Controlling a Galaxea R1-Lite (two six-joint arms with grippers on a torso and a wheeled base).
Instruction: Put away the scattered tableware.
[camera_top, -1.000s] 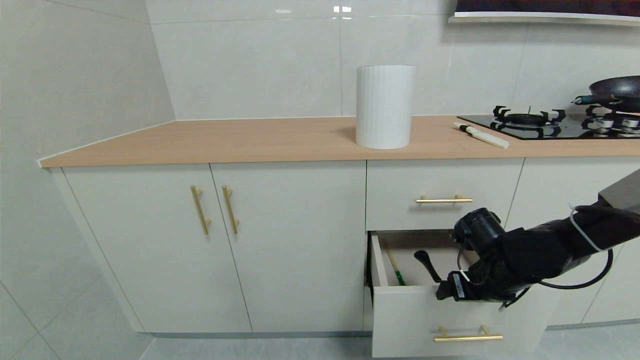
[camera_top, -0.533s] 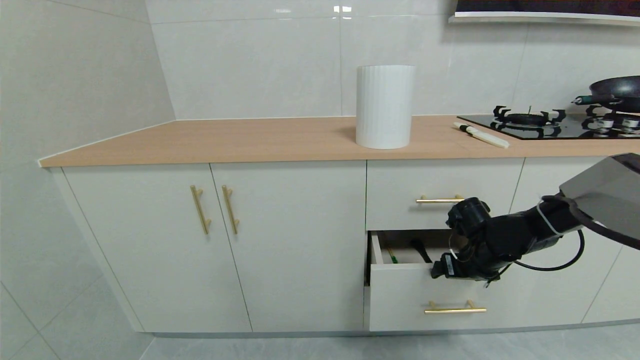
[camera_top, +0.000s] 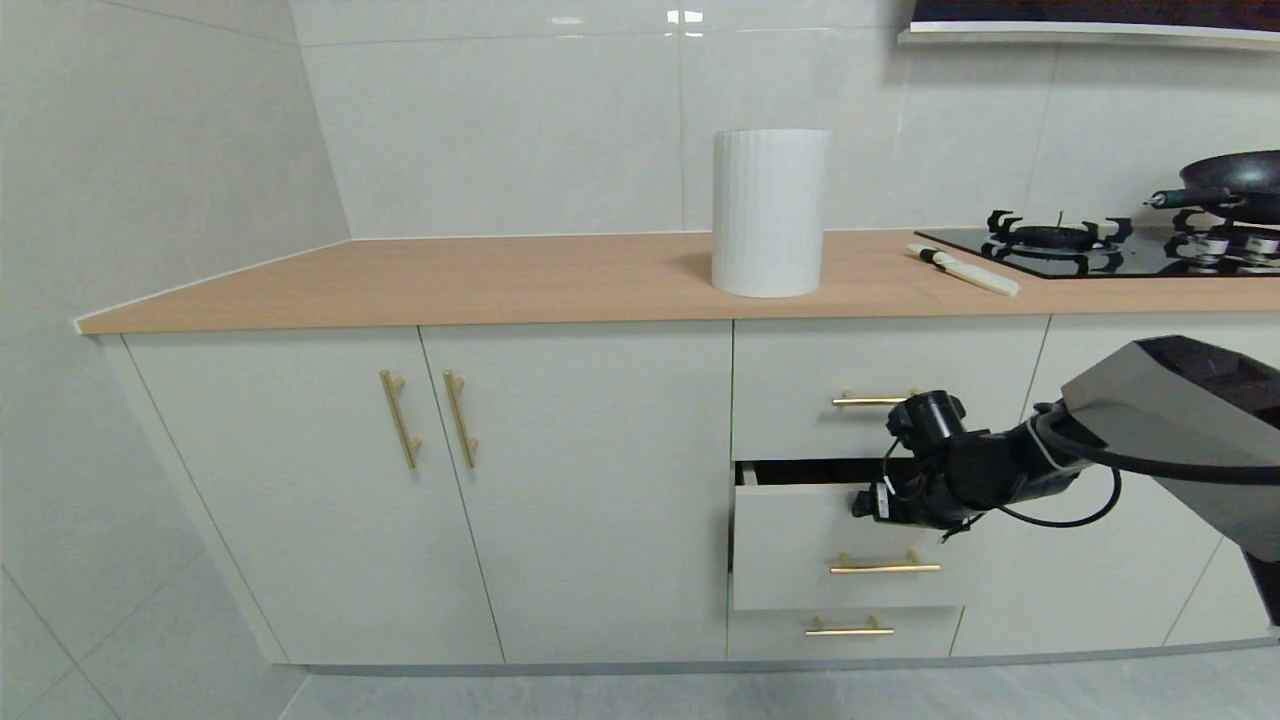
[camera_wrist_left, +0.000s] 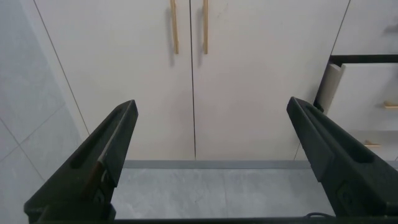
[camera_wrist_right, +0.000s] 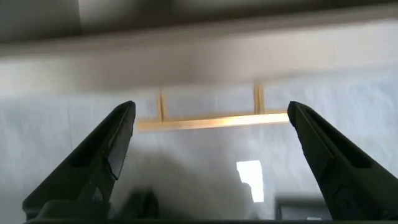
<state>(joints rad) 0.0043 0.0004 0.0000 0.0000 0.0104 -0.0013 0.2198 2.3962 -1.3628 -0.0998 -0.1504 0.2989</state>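
The knife (camera_top: 962, 268) lies on the tabletop (camera_top: 500, 280) beside the stove (camera_top: 1055, 240), not put away. Below, the middle drawer (camera_top: 790, 530) is almost shut, with a dark gap on top. The right gripper (camera_top: 866, 503) is at its front, fingers wide, holding nothing. The left gripper (camera_wrist_left: 211, 102) has wide fingers too. A push off to one side might jam the drawer crooked

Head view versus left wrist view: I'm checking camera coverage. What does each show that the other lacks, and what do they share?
Head view alone: the countertop with a white canister, a knife, the stove and a pan, plus the right gripper at the slightly open drawer's front. Left wrist view alone: the left gripper, open. Both: the double cabinet doors with gold handles, the drawer and the floor.
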